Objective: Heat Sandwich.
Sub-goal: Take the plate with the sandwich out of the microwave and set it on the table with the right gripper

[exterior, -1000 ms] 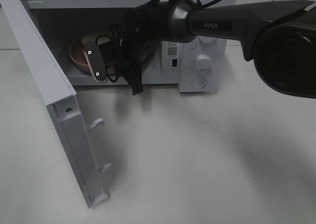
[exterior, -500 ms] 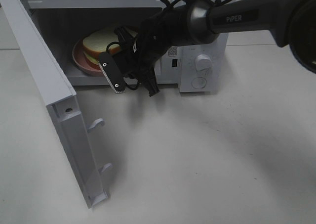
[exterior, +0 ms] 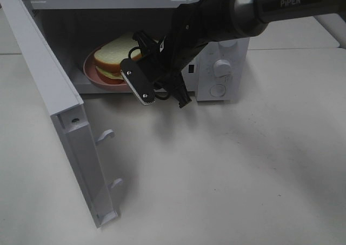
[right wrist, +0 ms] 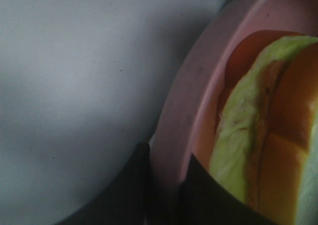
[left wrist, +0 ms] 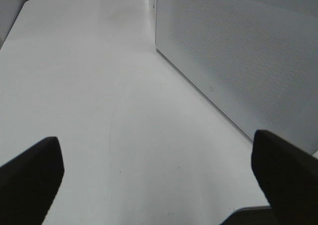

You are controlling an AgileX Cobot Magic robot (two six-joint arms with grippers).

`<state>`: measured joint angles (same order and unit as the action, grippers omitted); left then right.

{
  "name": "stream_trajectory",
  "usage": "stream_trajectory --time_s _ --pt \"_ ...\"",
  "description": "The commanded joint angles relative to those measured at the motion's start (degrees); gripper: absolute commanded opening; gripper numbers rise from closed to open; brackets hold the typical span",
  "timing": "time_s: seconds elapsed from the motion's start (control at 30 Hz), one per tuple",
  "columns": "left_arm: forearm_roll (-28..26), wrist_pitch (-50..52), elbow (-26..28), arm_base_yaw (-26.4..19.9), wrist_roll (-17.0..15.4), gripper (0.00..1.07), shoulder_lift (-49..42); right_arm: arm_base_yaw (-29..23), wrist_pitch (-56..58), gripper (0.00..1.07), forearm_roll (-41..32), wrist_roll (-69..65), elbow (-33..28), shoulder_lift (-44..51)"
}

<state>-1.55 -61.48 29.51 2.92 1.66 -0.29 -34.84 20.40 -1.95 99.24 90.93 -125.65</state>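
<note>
Since the previous frame the right gripper (exterior: 131, 66) had drawn back toward the microwave (exterior: 135, 39) mouth, exposing more of the sandwich (exterior: 116, 58). Door (exterior: 59, 110) stood open at left. Sandwich lay on the pink plate (exterior: 89, 69) near the cavity's front edge. Right gripper's jaws pinched the plate rim (right wrist: 174, 135). Left gripper (left wrist: 159, 185) gaped wide, empty, over the table (left wrist: 99, 111).
</note>
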Motion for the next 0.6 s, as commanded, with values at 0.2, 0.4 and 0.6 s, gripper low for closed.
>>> stream_trajectory --time_s 0.2,0.4,0.6 --pt "-0.4 0.23 -0.06 -0.23 -0.46 0.97 -0.34 0.52 0.8 0.0 -4.76 4.64 -2.69 4.58" --pt "-0.4 0.23 -0.06 -0.23 -0.4 0.97 -0.34 0.8 2.98 0.0 -8.31 8.14 -4.93 7.39" --pt "-0.4 0.23 -0.06 -0.23 -0.4 0.97 -0.34 0.8 2.86 0.0 -8.71 8.71 -8.08 10.49"
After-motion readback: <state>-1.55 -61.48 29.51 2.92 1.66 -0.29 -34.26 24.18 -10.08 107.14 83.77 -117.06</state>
